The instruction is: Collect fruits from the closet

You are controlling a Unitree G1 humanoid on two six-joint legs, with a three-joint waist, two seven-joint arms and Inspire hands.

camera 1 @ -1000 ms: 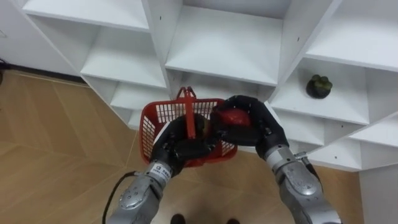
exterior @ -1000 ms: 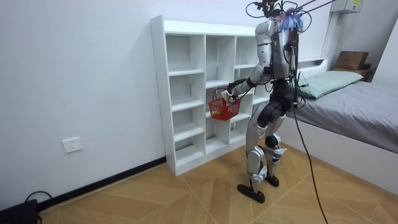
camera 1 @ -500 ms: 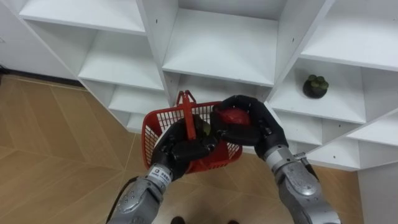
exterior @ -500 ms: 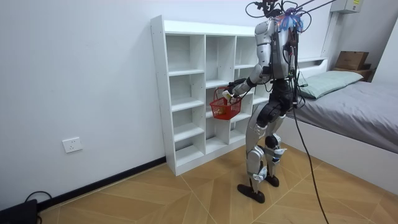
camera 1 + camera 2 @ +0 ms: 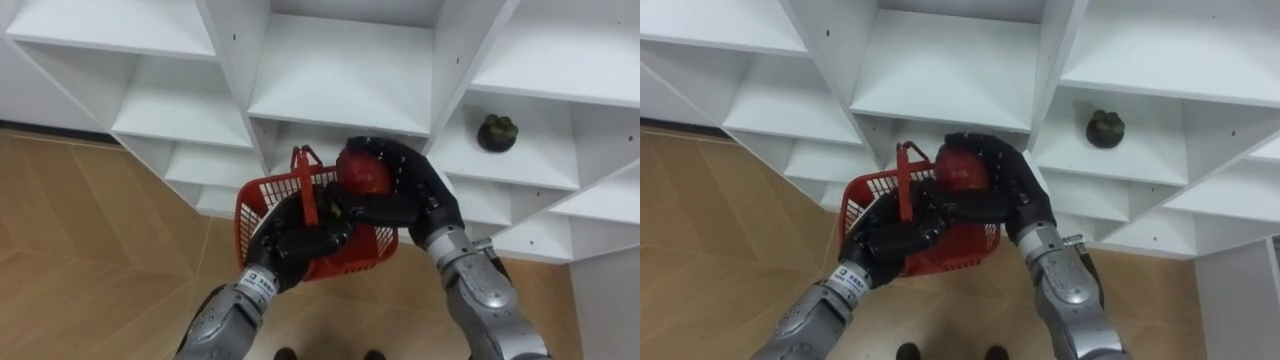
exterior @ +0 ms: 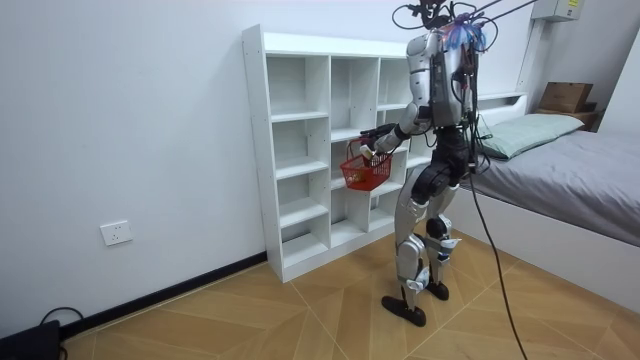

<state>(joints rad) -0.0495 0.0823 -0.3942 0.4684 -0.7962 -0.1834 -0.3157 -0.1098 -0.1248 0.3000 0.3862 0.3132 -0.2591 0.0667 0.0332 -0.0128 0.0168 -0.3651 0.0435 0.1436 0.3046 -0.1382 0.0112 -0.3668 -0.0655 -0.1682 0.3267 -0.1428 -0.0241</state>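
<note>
Fingers [image 5: 404, 170] of the right hand [image 5: 425, 205] are curled round a red fruit [image 5: 362, 172] over the basket [image 5: 252, 208] gripped by the left hand [image 5: 300, 240]. It is judged firm, smooth, best cupped round its middle.

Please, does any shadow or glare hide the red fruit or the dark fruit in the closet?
Left eye view: even light, no glare; the red fruit in the right robot hand is plainly lit, and the dark fruit casts only a soft shadow beneath it. Room view: mild shade inside the closet compartments, nothing hidden.
</note>
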